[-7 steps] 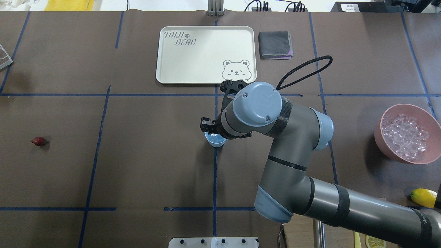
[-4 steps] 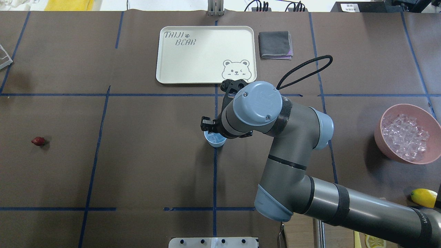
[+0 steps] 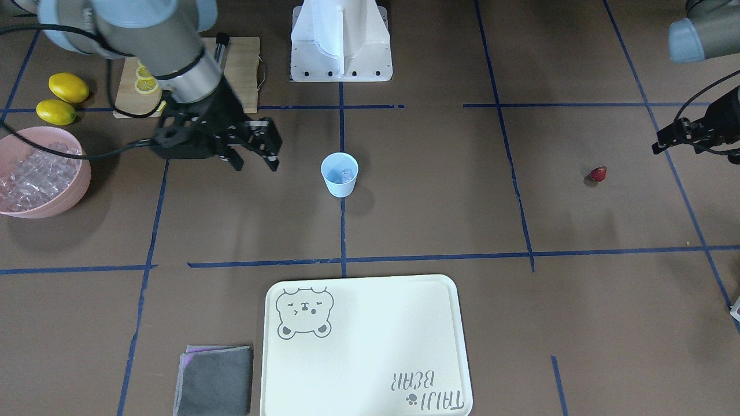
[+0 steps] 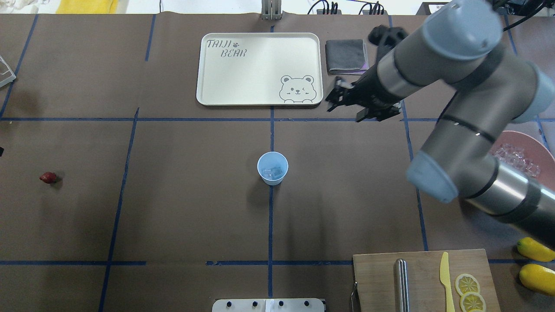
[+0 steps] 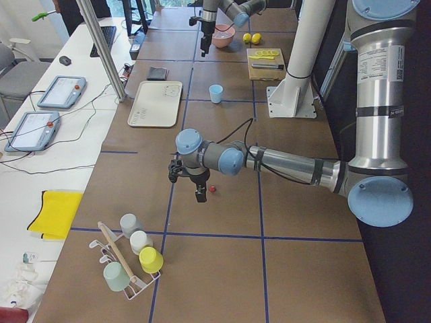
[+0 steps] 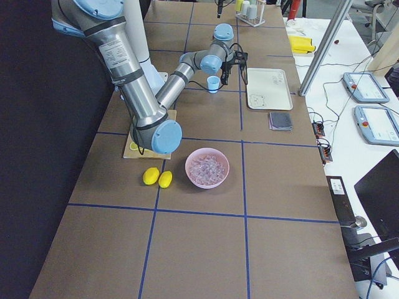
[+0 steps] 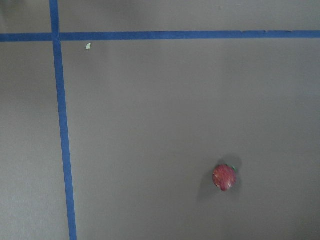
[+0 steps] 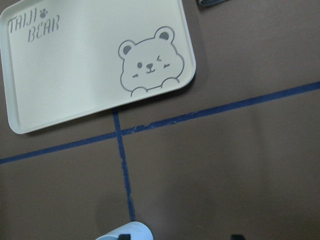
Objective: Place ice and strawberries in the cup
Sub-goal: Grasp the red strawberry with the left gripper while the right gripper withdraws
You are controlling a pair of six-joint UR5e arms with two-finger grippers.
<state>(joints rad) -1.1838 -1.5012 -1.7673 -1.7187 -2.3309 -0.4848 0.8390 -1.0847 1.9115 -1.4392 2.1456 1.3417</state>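
Observation:
The pale-blue cup [image 4: 272,168] stands upright at the table's centre with a couple of clear ice cubes [image 4: 273,173] in it. More ice [image 3: 28,173] fills the pink bowl [image 3: 75,185]. My right gripper [image 4: 333,95] hovers open and empty beyond and to the right of the cup, near the tray's corner. The strawberry [image 4: 48,177] lies alone far to the left, also in the left wrist view [image 7: 224,177]. My left gripper [image 3: 665,136] hangs above the table close to the strawberry [image 3: 598,174], apparently open, holding nothing.
A cream bear tray [image 4: 260,69] and a folded grey cloth [image 4: 346,56] lie at the far side. A wooden cutting board [image 4: 416,277] with a knife and lemon slices, plus two lemons [image 4: 537,277], sit near right. A rack of cups [image 5: 128,262] stands at the left end.
My right gripper has left its place over the cup and moved up and away toward the tray's near right corner. The cup now shows uncovered with ice inside. The strawberry has not moved.

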